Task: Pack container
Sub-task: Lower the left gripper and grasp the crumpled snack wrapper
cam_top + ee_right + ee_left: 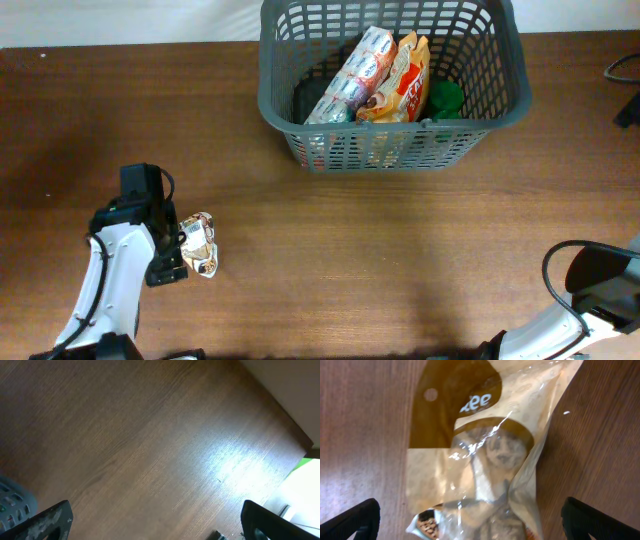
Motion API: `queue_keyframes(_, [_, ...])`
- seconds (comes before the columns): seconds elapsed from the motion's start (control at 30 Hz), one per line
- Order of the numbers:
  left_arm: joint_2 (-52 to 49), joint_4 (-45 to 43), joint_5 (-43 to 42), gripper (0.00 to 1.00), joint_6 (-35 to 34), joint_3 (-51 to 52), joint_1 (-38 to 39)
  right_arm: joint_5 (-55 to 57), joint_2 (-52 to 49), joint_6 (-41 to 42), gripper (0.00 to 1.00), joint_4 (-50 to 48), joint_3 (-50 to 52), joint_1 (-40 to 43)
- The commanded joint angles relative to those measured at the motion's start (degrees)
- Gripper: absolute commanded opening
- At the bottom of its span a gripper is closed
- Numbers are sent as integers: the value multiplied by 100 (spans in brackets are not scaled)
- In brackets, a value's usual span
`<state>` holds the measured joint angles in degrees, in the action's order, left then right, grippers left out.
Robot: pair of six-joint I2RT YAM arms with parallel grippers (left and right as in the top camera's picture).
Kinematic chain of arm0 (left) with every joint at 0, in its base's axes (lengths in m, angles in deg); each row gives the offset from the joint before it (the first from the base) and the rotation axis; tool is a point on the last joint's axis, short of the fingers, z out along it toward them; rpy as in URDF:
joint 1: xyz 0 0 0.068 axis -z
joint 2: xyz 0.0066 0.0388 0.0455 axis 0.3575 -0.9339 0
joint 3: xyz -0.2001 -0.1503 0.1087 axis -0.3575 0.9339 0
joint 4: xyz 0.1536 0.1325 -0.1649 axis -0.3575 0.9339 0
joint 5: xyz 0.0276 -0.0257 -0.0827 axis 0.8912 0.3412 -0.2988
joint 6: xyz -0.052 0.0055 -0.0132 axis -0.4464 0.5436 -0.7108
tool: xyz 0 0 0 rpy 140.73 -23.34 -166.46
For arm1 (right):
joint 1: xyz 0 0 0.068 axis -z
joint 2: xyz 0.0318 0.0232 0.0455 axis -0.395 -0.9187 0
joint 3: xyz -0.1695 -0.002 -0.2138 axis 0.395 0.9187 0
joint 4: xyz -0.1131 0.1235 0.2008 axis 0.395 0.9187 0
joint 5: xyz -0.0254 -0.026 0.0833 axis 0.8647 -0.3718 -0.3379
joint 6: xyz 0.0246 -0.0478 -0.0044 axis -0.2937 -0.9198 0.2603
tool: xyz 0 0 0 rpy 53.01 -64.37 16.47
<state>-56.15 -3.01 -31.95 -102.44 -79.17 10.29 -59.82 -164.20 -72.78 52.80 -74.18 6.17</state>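
Overhead view is showing the shopping basket (390, 146), dark grey with slotted sides, standing at the far edge of the wooden table (380, 260), slightly right of centre. A long multipack (355, 72) in pink and white wrapping is lying diagonally inside it. An orange snack bag (408, 82) is resting just beside the multipack on its right, and a green item (446, 98) is sitting in the basket's right-hand part; its kind cannot be told.

Near the front left corner, well apart from the basket, the left arm (110, 285) is reaching over a glossy pouch (200, 245) that is lying flat on the table. The left gripper (474, 522) is hanging directly above this pouch. In the left wrist view its fingertips (351, 520) are sitting at the two lower corners of the frame, spread wide, with the clear-fronted, brown-labelled pouch filling the space between them. Neither fingertip is visibly touching the pouch, so the jaws are standing released.

At the front right corner the right arm (590, 305) is only partly entering the overhead frame. The right gripper (162, 522) is hovering over bare wood, its jaws parted wide and grasping nothing. A corner of the basket is showing at the left edge of the right wrist view.
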Motion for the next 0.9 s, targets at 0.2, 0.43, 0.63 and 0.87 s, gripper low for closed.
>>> queue_keyframes(0.2, [-549, -420, 101, 99, 166, 57, -39, 92, 2, 72, 99, 0, 20, 24])
queue_keyframes(0.43, [-887, -743, 83, 99, 533, 96, -39, 92, 2, 72, 99, -2, 20, 22])
queue_keyframes(0.63, [-922, -973, 85, 99, 660, 96, -39, 92, 2, 72, 99, 0, 20, 22])
queue_keyframes(0.87, [-1091, -1014, 87, 99, 658, 98, -39, 92, 2, 72, 99, 0, 20, 22])
